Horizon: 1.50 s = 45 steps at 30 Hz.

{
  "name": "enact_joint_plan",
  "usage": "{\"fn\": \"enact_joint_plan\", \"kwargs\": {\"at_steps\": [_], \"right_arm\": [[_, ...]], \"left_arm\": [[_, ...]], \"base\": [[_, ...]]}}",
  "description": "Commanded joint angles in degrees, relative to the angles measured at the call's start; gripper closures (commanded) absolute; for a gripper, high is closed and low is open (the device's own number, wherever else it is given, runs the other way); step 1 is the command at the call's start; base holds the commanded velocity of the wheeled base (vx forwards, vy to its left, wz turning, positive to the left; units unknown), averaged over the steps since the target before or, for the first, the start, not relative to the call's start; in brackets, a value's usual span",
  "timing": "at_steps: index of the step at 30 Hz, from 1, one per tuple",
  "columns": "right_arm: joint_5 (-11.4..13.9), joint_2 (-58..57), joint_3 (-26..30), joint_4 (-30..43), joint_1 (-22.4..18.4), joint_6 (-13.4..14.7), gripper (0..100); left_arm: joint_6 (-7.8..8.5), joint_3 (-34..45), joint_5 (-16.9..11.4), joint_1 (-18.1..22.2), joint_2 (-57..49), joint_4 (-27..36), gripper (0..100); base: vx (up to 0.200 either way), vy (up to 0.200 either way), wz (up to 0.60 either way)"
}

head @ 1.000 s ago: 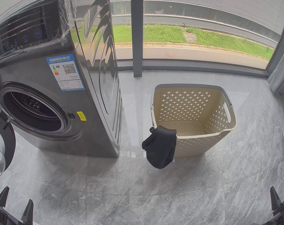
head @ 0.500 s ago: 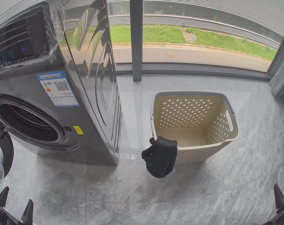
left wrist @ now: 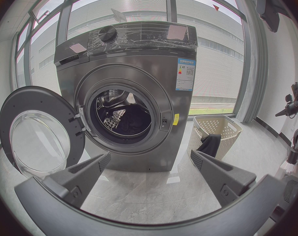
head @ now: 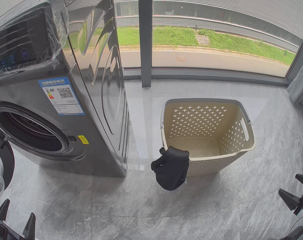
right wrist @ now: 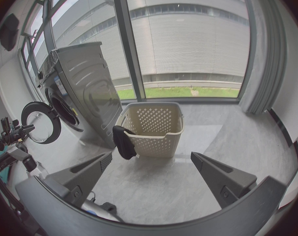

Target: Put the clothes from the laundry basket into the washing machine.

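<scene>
Over the near corner of the cream perforated plastic laundry basket (head: pixel 221 154), on the washer side, hangs one black cloth garment (head: pixel 171 168), mostly outside the rim. We judge the step in hand to be fetching it with the right gripper (head: pixel 296 189), whose jaws are spread and empty, well apart from it. We should pinch the bunched fold at the rim and lift clear before swinging, so the basket does not tip. The basket interior looks bare. Our left gripper (head: pixel 18 210) is likewise spread and empty, low before the grey front-loading washing machine (head: pixel 91 94). Its round door (left wrist: pixel 37 131) stands wide open, with dark clothing (left wrist: pixel 134 120) in the drum.
</scene>
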Motion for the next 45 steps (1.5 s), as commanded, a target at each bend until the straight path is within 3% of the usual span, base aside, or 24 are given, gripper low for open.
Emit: {"fn": "enact_joint_plan", "kwargs": {"at_steps": [1,5,9,15,17,23,31,45], "right_arm": [[-2.9,34.7,-2.3,-14.2,14.9,6.0,0],[-9.4,44.1,-2.9,-19.9,23.4,13.0,0],[-12.9,52.6,-4.1,-26.4,28.4,15.1,0],[-13.7,65.9,-7.5,-34.8,30.8,15.2,0],[-15.2,69.4,-8.3,-37.4,31.2,15.2,0],[-16.6,77.8,-11.7,-44.6,34.2,16.9,0],[-18.0,85.4,-19.4,-46.1,36.9,20.2,0],[-18.1,95.7,-32.7,-46.1,38.2,24.8,0]], "left_arm": [[-0.03,0.9,-0.1,-0.1,-0.8,0.0,0],[-0.03,0.9,0.0,-0.1,-0.8,0.1,0],[-0.11,0.9,-0.1,-0.2,-0.8,0.0,0],[-0.11,0.9,-0.1,-0.2,-0.8,0.1,0],[-0.2,0.9,-0.1,-0.2,-0.8,0.1,0],[-0.2,0.9,-0.1,-0.2,-0.8,0.1,0],[-0.2,0.9,-0.1,-0.2,-0.8,0.1,0],[-0.29,0.9,-0.1,-0.2,-0.8,0.1,0]], "base": [[0.0,0.0,0.0],[0.0,0.0,0.0],[0.0,0.0,0.0],[0.0,0.0,0.0],[0.0,0.0,0.0],[0.0,0.0,0.0],[0.0,0.0,0.0],[0.0,0.0,0.0]]}}
